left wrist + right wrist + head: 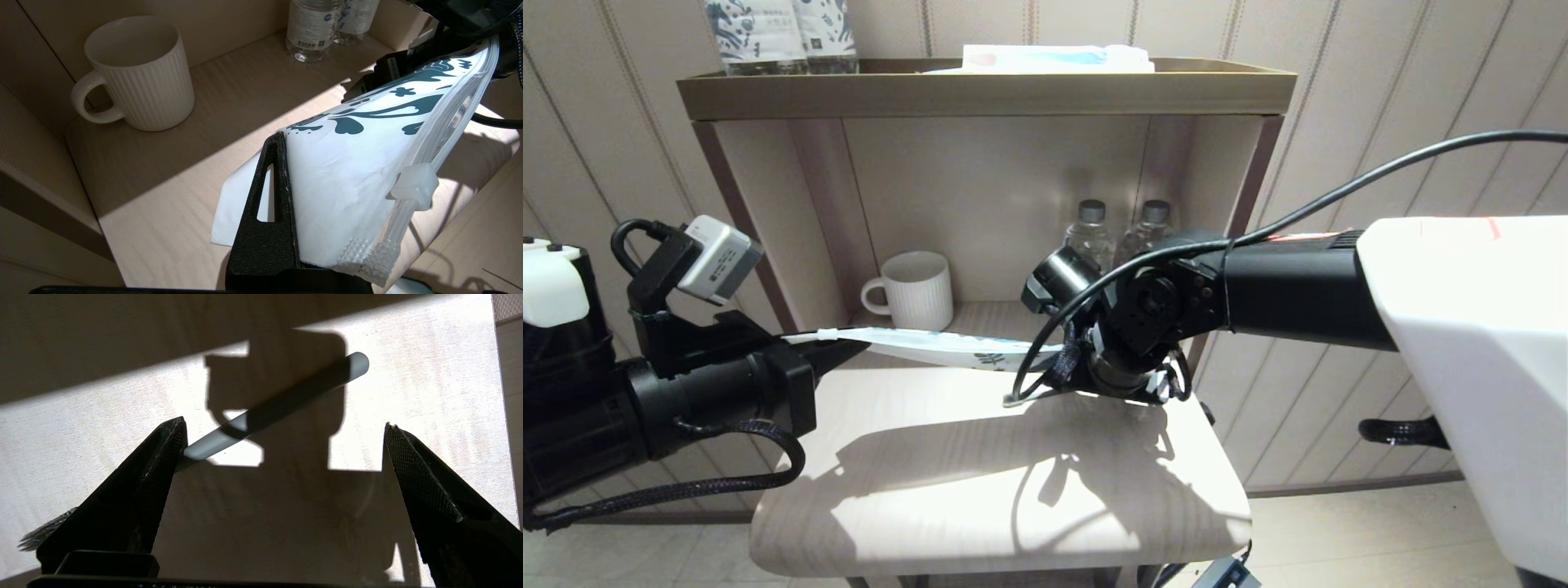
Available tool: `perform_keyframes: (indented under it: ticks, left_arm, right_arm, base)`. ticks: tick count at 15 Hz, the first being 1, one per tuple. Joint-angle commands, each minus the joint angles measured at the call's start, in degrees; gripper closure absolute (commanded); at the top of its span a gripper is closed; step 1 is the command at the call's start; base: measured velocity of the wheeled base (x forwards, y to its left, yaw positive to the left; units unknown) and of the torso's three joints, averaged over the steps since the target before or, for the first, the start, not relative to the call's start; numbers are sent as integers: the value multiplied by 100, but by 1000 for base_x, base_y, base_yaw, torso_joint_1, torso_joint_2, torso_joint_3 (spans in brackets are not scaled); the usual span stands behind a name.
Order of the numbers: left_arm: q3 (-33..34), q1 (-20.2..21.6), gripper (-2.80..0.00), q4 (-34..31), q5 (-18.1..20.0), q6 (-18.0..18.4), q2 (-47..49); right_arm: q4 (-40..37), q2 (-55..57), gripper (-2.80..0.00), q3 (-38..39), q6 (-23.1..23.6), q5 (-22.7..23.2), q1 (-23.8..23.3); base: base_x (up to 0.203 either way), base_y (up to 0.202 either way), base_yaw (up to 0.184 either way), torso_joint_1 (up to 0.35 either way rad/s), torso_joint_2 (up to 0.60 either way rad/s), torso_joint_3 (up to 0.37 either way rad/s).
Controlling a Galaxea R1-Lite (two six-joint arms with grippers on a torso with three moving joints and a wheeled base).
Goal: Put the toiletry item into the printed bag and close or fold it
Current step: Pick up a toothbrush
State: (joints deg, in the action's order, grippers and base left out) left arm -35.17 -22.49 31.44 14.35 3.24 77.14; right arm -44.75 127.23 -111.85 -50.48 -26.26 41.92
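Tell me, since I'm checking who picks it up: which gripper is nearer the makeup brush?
Right. The right gripper hangs open directly over the makeup brush on the table. The left gripper is off to the side, shut on the printed bag.

pale vertically ribbed wall panels (1339, 98) are backing a wooden shelf unit (980, 94). hard light is falling across its light wood table top (915, 457), casting sharp shadows. a pale tiled floor (1339, 531) is showing beneath.

White pouch (351, 171), teal leaf print; pale grey makeup brush; cream ribbed mug (917, 289).
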Motion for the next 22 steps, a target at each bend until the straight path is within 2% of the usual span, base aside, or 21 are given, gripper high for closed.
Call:
perform_keyframes:
  ticks: [1,7,8,22]
  left_arm:
    - [1,-1,0,20,7,1,3]
    - [1,-4,0,20,7,1,3]
    - [1,-1,0,20,7,1,3]
    - [19,-7,0,20,7,1,3]
  right_arm:
    - [2,-41,-280,-4,-32,-11,9]
    - [-46,-6,-280,-3,35,-11,41]
    - [-47,27,0,2,60,-11,53]
    - [-25,-23,0,5,56,42,53]
  base:
    - [0,0,0,0,0,0]
    - [0,0,0,0,0,0]
    - [0,0,0,0,0,0]
    - [0,0,0,0,0,0]
